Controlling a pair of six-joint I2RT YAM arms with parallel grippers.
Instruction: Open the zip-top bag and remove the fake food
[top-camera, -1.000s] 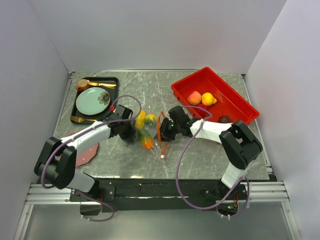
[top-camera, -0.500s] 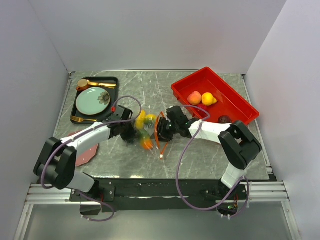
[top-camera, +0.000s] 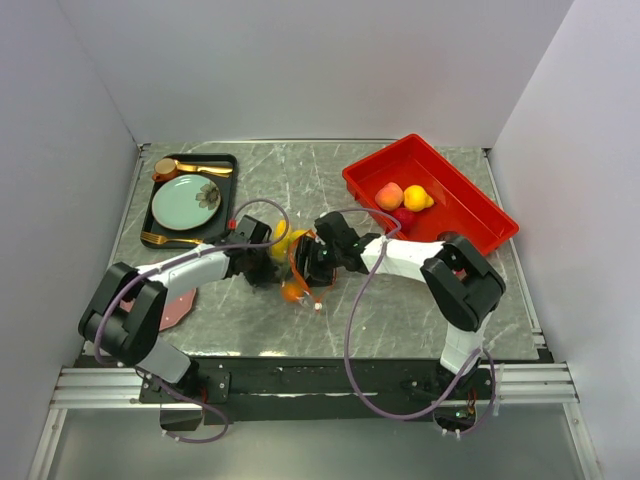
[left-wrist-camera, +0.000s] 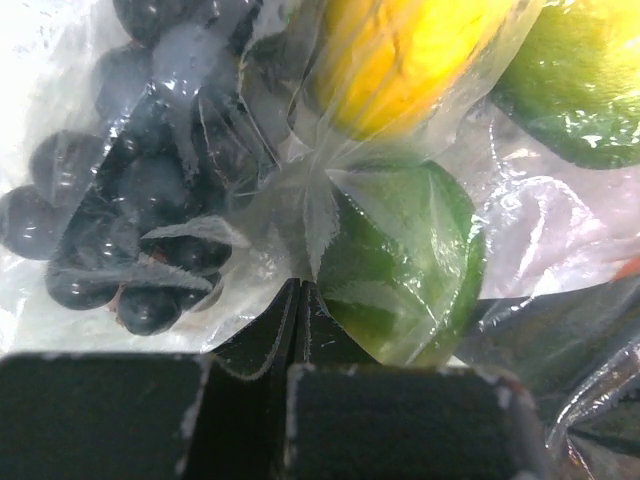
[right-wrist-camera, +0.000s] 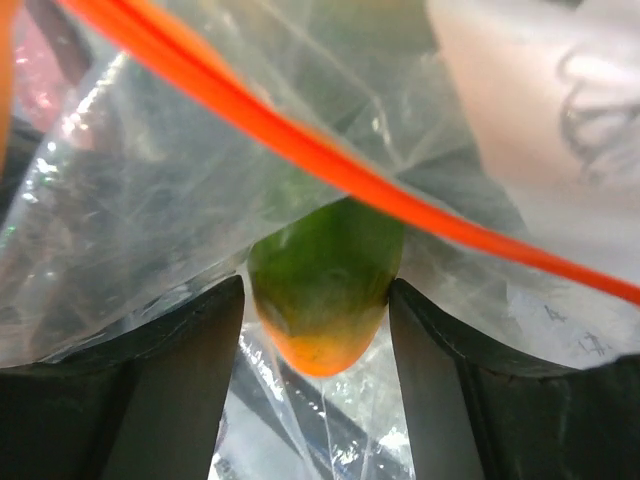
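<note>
The zip-top bag (top-camera: 292, 268) lies bunched mid-table between both grippers, its orange zip strip (right-wrist-camera: 300, 150) curving across and the white slider (top-camera: 317, 306) at its near end. Fake food shows inside the bag: dark grapes (left-wrist-camera: 120, 230), a green fruit (left-wrist-camera: 400, 270), a yellow one (left-wrist-camera: 410, 60). My left gripper (left-wrist-camera: 300, 290) (top-camera: 262, 262) is shut, pinching a fold of the bag's film. My right gripper (right-wrist-camera: 315, 290) (top-camera: 308, 262) stands open at the bag's mouth, a green-and-orange fruit (right-wrist-camera: 325, 270) between its fingertips.
A red tray (top-camera: 470, 215) at the back right holds a peach fruit (top-camera: 389, 195), a yellow one (top-camera: 417, 198) and a red one. A black tray with a mint plate (top-camera: 186, 203) and gold cutlery (top-camera: 190, 167) sits back left. White walls enclose the table.
My right gripper has moved left into the bag's mouth and its jaws have spread wider. The bag has bunched up toward the left gripper, which stays shut.
</note>
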